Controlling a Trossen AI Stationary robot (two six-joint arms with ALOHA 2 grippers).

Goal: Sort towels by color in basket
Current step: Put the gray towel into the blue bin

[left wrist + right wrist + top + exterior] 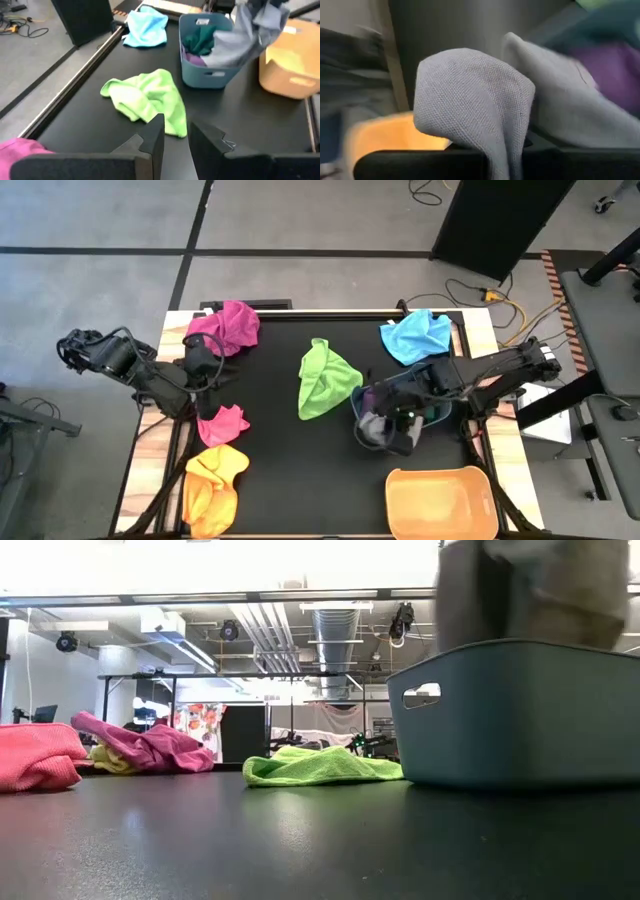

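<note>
My right gripper (385, 425) is shut on the grey towel (245, 35) above the blue-grey basket (207, 77). The basket holds a dark green towel (202, 40) and a purple towel (192, 59). The lime towel (325, 380) lies at the table's middle and the light blue towel (415, 335) at the far right. The magenta towel (228, 328), pink towel (222, 423) and orange-yellow towel (213, 480) lie along the left side. My left gripper (175, 140) is open and empty, between the magenta and pink towels. My right gripper holds a bunched part of the grey towel (470, 105), which bulges up over the fingers and hides the place of contact. The towel hangs slack below the gripper. Its lower part (225, 52) reaches down into the basket at the rim.
An orange basket (440, 500) stands at the table's near right corner. Bare black table lies between the lime towel and the near edge. Cables and a black cabinet are on the floor beyond the far edge.
</note>
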